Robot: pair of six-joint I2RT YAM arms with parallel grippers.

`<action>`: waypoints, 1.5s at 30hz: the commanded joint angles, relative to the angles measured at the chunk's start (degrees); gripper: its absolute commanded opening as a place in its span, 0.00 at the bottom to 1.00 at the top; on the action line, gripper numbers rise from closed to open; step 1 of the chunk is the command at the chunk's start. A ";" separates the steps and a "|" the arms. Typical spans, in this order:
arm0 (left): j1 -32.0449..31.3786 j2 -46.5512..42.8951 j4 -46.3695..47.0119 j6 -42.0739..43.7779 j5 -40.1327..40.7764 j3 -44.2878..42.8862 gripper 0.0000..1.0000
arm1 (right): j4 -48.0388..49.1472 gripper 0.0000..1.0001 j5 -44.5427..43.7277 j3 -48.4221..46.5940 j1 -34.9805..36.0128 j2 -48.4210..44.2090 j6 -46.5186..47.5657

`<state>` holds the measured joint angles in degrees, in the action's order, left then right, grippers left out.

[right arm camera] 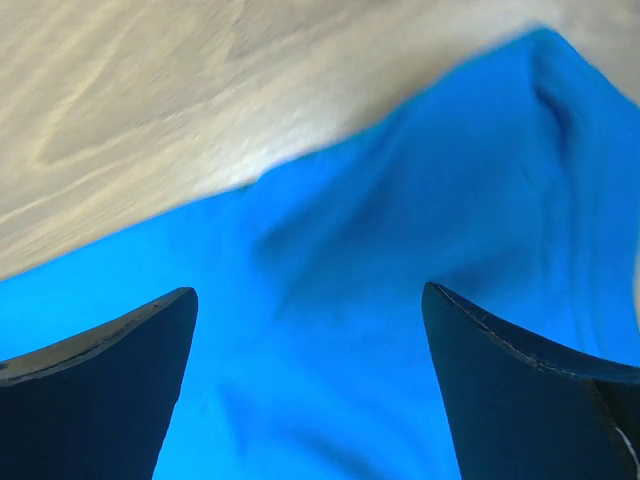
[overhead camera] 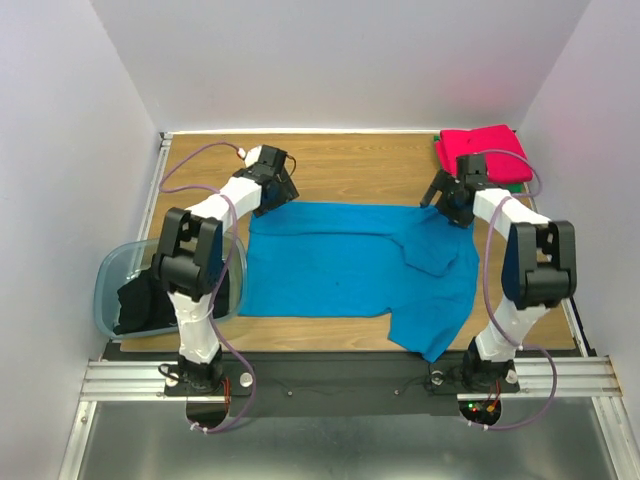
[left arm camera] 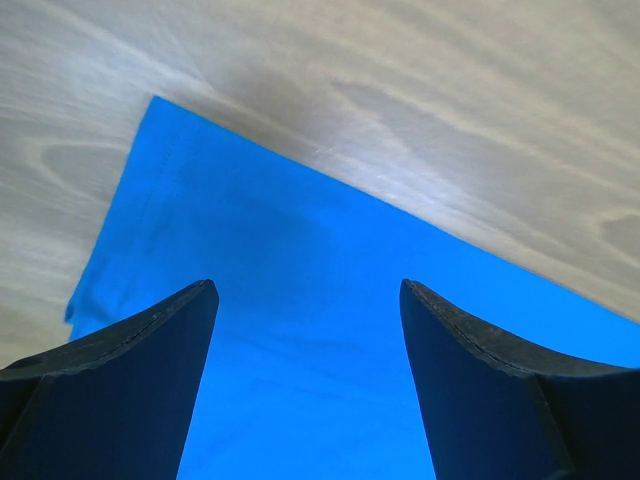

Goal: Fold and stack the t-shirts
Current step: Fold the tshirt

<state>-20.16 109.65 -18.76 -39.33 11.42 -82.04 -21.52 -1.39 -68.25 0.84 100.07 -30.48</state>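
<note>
On my overhead feed, the blue shirt (overhead camera: 340, 265) lies spread across the middle of the wooden table (overhead camera: 350, 160). Its body is flat to the left and its right part is rumpled, with one fold lying over itself and a corner reaching the near edge by the right arm's base.

My left gripper (overhead camera: 287, 188) hangs over the shirt's far left corner, jaws spread wide and holding nothing. Its wrist camera shows both dark fingers (left arm camera: 130, 380) apart above the cloth, with the corner and bare wood beyond them.

My right gripper (overhead camera: 452, 205) sits over the shirt's far right edge, jaws likewise wide apart and empty. On its wrist feed the fingers (right arm camera: 520, 400) frame creased blue cloth, with wood past the edge. I cannot tell from either feed whether the fingertips touch the fabric.

The red shirt (overhead camera: 483, 152) rests folded in the far right corner of the table, on top of a green shirt (overhead camera: 518, 184) of which only a sliver shows. The black shirt (overhead camera: 140, 305) is bunched in the bin (overhead camera: 108, 275) at the table's left side, beside the left arm.
</note>
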 commanded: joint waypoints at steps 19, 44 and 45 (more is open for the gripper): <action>7.85 6.72 2.33 -1.80 0.36 2.59 0.85 | 4.99 1.00 -5.47 -9.43 8.21 14.88 9.04; 11.20 22.36 0.48 5.93 -5.44 -23.86 0.86 | 1.92 1.00 -19.53 -50.12 6.54 42.48 17.03; 11.20 22.89 0.40 6.11 -5.53 -24.56 0.86 | 1.92 1.00 -19.18 -50.92 6.45 42.92 17.55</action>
<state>-9.15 130.15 -16.14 -35.29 6.66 -103.37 -18.06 -19.25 -115.63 9.06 140.11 -14.76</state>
